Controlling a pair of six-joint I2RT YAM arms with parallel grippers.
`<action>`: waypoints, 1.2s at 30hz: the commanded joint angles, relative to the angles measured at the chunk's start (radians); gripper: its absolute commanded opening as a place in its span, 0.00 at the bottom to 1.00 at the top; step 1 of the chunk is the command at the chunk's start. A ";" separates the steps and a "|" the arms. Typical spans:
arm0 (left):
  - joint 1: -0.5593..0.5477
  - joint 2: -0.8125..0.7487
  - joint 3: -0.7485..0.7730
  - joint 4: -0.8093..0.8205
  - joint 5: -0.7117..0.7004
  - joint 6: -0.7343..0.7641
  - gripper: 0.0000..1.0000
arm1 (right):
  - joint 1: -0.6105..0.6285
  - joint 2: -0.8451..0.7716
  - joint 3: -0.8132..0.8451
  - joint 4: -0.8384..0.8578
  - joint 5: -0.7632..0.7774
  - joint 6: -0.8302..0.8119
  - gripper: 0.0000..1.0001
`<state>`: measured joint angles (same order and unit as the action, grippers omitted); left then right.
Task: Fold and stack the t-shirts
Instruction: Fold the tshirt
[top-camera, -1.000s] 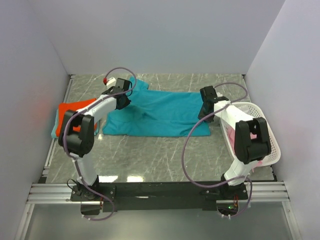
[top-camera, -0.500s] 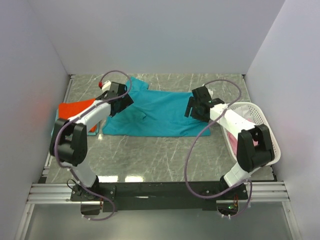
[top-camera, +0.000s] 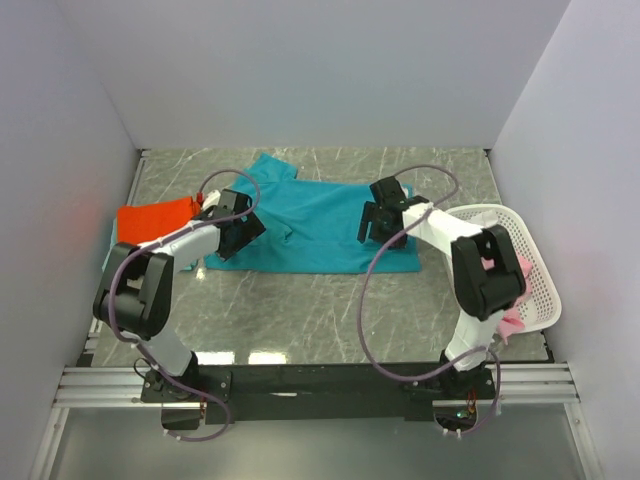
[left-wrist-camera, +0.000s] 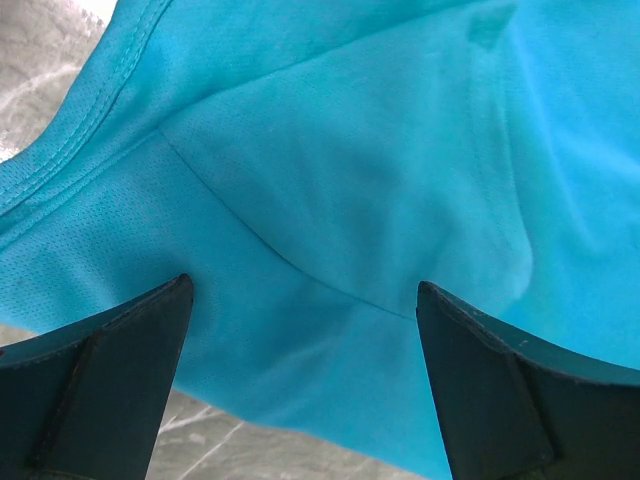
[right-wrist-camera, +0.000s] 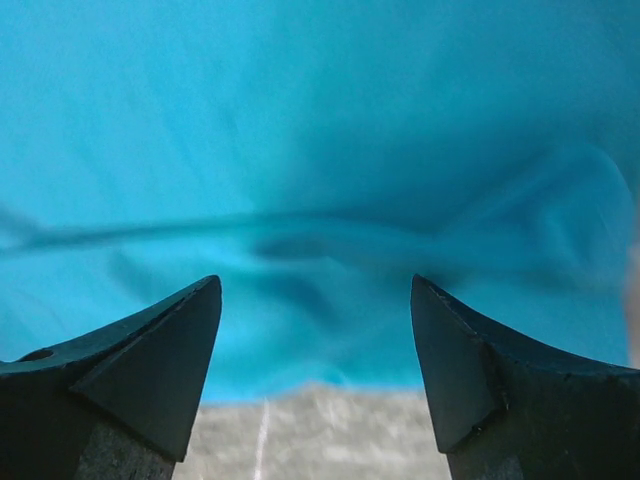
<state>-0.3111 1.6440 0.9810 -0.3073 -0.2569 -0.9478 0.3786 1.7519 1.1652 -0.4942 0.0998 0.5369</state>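
Observation:
A teal-blue t-shirt (top-camera: 310, 225) lies spread flat across the middle of the table. Over its left near part hovers my left gripper (top-camera: 228, 236), open, with only cloth (left-wrist-camera: 350, 180) showing below its jaws (left-wrist-camera: 303, 300). Above the shirt's right near part my right gripper (top-camera: 378, 226) also stands open and empty (right-wrist-camera: 315, 290), the shirt's hem (right-wrist-camera: 320, 150) and bare table beneath it. At the far left lies a folded orange-red t-shirt (top-camera: 155, 217). A pink t-shirt (top-camera: 508, 322) hangs over the basket's near edge.
A white mesh basket (top-camera: 535, 262) stands at the right edge, close to the right arm. A sliver of light teal cloth (top-camera: 108, 240) shows under the orange-red shirt. Grey walls close in the table on three sides.
Both grippers have opened and let go of the teal-blue shirt. The left one moved nearer, the right one moved left over the shirt. The shirt's upper left sleeve now lies uncovered.

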 joint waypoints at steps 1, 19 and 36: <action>0.001 0.020 -0.002 0.022 -0.021 -0.029 1.00 | -0.024 0.086 0.106 0.040 -0.009 -0.015 0.83; 0.017 -0.041 -0.114 0.004 -0.050 -0.066 1.00 | -0.076 -0.041 0.095 0.006 0.018 -0.020 0.85; 0.017 -0.050 -0.157 0.031 -0.022 -0.075 0.99 | -0.056 -0.015 -0.219 0.227 -0.146 0.028 0.86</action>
<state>-0.2985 1.6016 0.8642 -0.2546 -0.3027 -1.0103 0.3202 1.7321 1.0138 -0.3141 -0.0109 0.5358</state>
